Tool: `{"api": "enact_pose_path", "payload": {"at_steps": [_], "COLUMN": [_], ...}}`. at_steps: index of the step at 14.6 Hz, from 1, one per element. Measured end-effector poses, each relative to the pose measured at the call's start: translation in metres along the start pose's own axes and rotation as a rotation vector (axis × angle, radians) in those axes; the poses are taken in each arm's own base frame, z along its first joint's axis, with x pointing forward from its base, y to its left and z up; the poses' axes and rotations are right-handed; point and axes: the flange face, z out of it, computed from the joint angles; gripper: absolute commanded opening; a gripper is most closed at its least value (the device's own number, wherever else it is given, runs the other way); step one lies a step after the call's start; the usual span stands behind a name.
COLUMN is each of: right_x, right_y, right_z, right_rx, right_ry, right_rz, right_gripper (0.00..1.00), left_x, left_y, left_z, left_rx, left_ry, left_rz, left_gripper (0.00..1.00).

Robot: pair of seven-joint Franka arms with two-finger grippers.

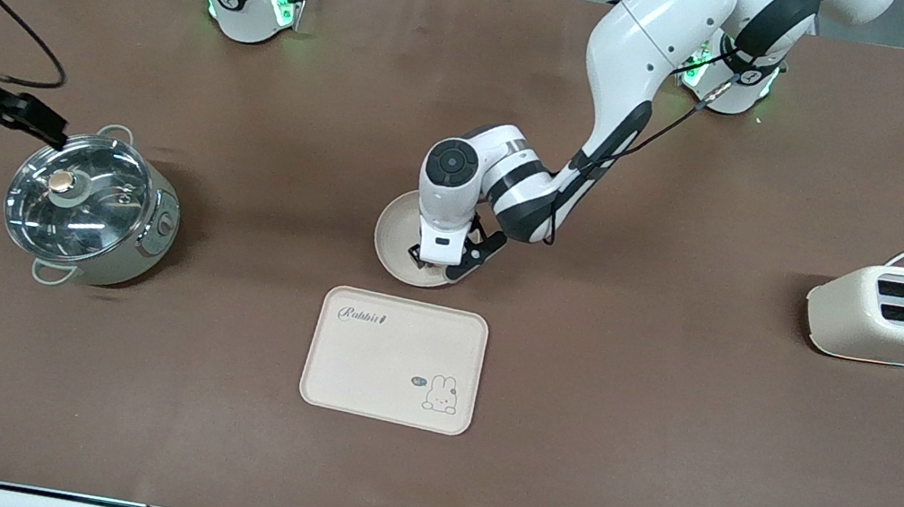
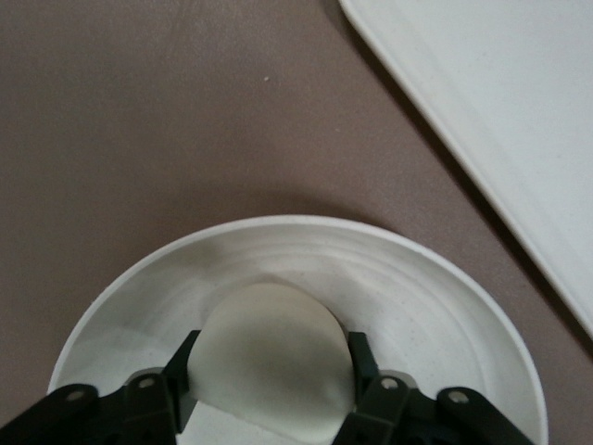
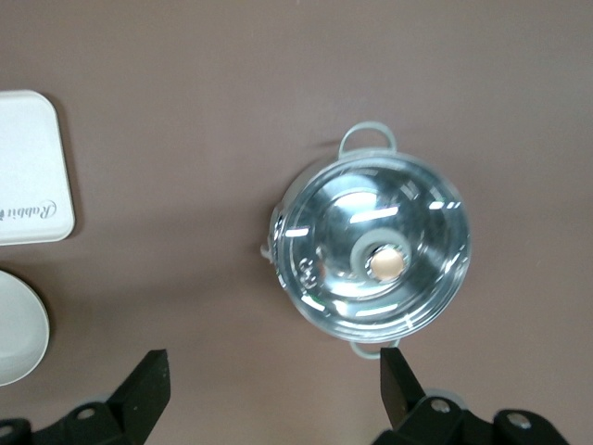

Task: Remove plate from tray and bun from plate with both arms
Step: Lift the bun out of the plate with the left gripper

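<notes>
The round cream plate [image 1: 393, 237] lies on the table just farther from the front camera than the tray, and its rim [image 2: 435, 297] crosses the lower half of the left wrist view. The pale half-moon bun [image 2: 269, 338] sits in it. My left gripper [image 1: 441, 263] [image 2: 272, 360] is down in the plate with a black finger pressed against each side of the bun, closing on it. The hand hides the bun in the front view. My right gripper [image 3: 271, 371] hangs open and empty high over the table beside the pot.
A cream rabbit tray [image 1: 379, 369] [image 2: 500, 111] lies nearer the front camera than the plate. A lidded steel pot [image 1: 90, 203] [image 3: 375, 246] stands toward the right arm's end. A cream toaster [image 1: 900, 315] with a white cord stands toward the left arm's end.
</notes>
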Motion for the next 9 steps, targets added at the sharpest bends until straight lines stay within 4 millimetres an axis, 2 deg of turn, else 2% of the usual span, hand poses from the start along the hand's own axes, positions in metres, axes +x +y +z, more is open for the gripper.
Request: {"api": "enact_pose_path", "payload": {"at_steps": [2, 6, 9], "right_x": [-0.001, -0.001, 0.000], "right_y": [0.008, 0.027, 0.038], "right_z": [-0.013, -0.015, -0.027], "right_rx": [0.004, 0.020, 0.026], "right_ry": [0.018, 0.000, 0.026], "right_rz": [-0.025, -0.051, -0.038], "right_gripper": [1.00, 1.00, 1.00], "left_x": [-0.001, 0.000, 0.001], "left_y": [0.002, 0.005, 0.009], "left_z": [-0.002, -0.009, -0.024], "left_rx": [-0.007, -0.020, -0.033], "left_ry": [-0.001, 0.000, 0.002], "left_rz": [-0.001, -0.009, -0.022], "left_gripper": [0.50, 0.50, 0.50]}}
